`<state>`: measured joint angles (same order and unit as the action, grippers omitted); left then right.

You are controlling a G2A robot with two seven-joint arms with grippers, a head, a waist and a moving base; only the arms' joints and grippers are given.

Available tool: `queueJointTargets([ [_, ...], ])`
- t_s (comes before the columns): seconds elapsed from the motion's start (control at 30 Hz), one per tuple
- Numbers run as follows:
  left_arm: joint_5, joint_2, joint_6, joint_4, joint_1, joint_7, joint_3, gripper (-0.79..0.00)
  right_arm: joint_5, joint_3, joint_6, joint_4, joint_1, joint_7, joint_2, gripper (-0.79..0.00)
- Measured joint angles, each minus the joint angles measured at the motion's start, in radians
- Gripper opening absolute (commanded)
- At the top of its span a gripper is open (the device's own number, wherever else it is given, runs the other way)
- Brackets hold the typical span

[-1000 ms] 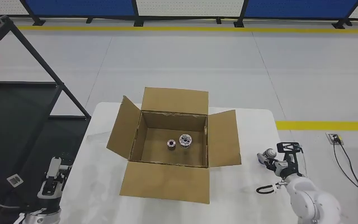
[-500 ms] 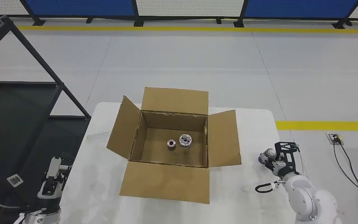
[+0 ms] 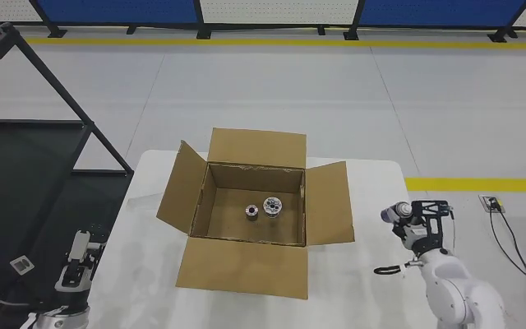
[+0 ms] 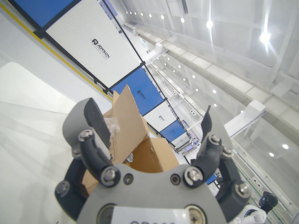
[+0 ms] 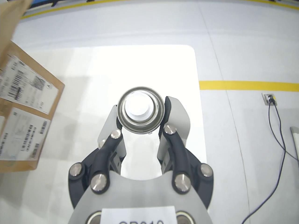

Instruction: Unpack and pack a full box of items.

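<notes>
An open cardboard box (image 3: 246, 267) stands in the middle of the white table (image 3: 362, 280), flaps spread. Two small round metal items (image 3: 272, 205) lie on its floor near the back wall. To the right of the box, above the table's right side, my right gripper (image 3: 408, 215) is shut on a metal can (image 5: 140, 112), seen end-on with a white cap in its rim. The box's side with labels (image 5: 21, 108) is in the right wrist view. My left gripper (image 4: 151, 124) is open, tilted upward, with the box (image 4: 140, 145) beyond it.
A black C-shaped item (image 3: 386, 269) is fixed to the right arm, above the table. The table's right edge (image 5: 198, 94) runs close to the held can. A dark frame stand (image 3: 49, 164) is left of the table. A floor cable (image 5: 278, 127) lies off to the right.
My right gripper has closed on the can and risen slightly. The left arm has not moved.
</notes>
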<state>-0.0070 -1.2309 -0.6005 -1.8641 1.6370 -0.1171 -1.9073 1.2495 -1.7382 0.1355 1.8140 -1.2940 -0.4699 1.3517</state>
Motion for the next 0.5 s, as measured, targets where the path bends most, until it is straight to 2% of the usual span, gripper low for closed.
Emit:
queueJointTargets([
  [0.13,0.0,0.0,0.0,0.0,0.0,0.0,0.0,0.0,0.01,0.042,-0.039,0.181,-0.054,0.067,0.004,-0.785],
  [0.27,0.0,0.0,0.0,0.0,0.0,0.0,0.0,0.0,0.063,0.116,-0.045,0.311,-0.068,0.086,0.005,-0.785],
  [0.37,0.0,0.0,0.0,0.0,0.0,0.0,0.0,0.0,0.101,0.191,-0.025,0.361,-0.05,0.088,0.006,-0.785],
  [0.5,0.0,0.0,0.0,0.0,0.0,0.0,0.0,0.0,0.134,0.303,0.031,0.36,0.008,0.051,0.007,-0.785],
])
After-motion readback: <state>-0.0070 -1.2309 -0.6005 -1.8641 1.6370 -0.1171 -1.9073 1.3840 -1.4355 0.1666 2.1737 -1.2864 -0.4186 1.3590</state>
